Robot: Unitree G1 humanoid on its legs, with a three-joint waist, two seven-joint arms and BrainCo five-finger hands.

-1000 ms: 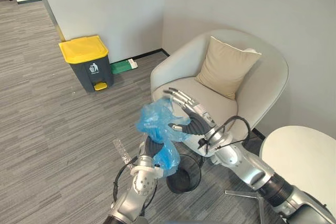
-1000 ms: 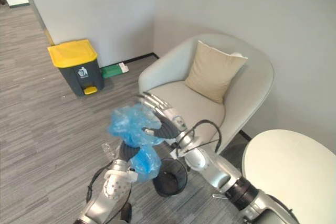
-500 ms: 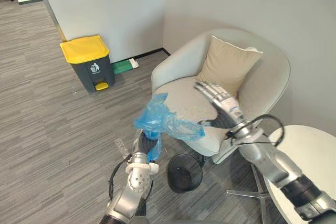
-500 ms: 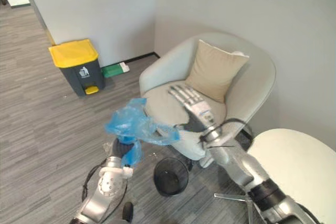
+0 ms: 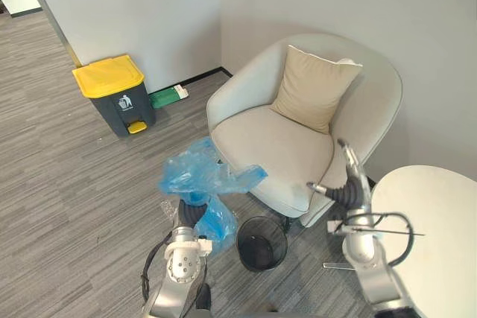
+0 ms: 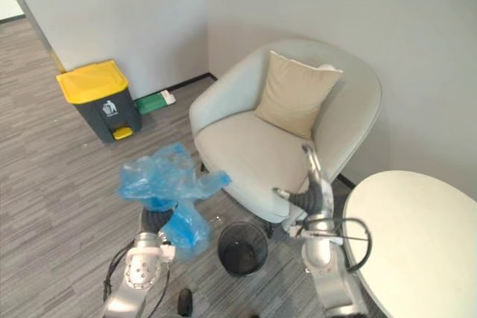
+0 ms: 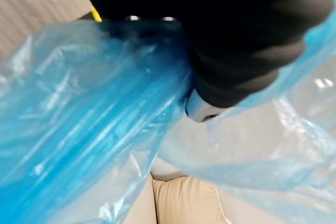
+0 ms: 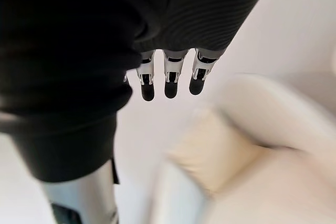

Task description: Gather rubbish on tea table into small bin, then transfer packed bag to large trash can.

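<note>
Packed blue rubbish bag (image 5: 201, 176) is up off the floor, bunched over the left hand (image 5: 190, 212), and the whole move turns on the yellow-lidded large trash can (image 5: 115, 94). From that can the bag sits well apart, out toward the robot and off to the can's right, so the carry looks set to run away from the robot and leftward. The plastic covers that hand, so I cannot tell how it grips. The bag has no clean long axis: one flap trails away from the can and a fuller lobe hangs down below. The left hand is clearly nearer the can. The right hand (image 5: 350, 180) is much farther to the can's right, raised with its fingers (image 8: 168, 82) straight and together, thumb out, empty. The black mesh small bin (image 5: 240, 240) stands beyond the bag as seen from the can. Between bag and can lies bare grey carpet floor (image 5: 67, 184), so the way looks clear. The armchair (image 5: 276, 147) lies to the can's right, and the white tea table (image 5: 432, 236) farther right again.
</note>
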